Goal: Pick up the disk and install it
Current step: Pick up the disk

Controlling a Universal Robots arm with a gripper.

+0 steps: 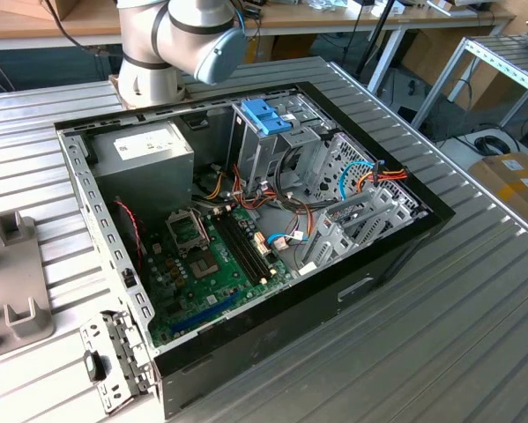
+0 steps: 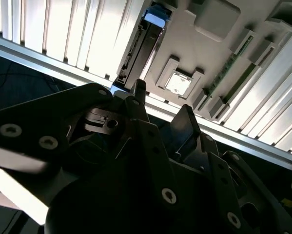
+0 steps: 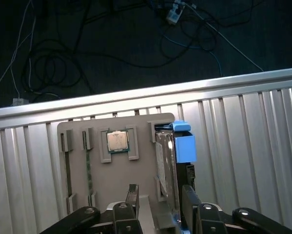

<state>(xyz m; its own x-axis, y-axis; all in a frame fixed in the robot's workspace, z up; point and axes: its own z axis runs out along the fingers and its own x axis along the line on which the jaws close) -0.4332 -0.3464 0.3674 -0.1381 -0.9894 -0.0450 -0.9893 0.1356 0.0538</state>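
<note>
Silver-metal, flat and rectangular, the blue-framed disk (image 3: 166,163) stands on edge in a grey moulded tray (image 3: 121,180), just ahead of the black gripper (image 3: 159,190), whose fingers are partly open and empty. Pick-up is in hand, I judge; gripping calls for the fingers squarely astride its thin edge

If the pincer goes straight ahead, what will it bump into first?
Probably the disk, standing on edge in the grey tray; the open pincer points right at it. Depth is hard to judge.

end effector (image 2: 161,100) jaws apart | disk (image 2: 142,46) on edge in grey tray (image 2: 181,43)
</note>
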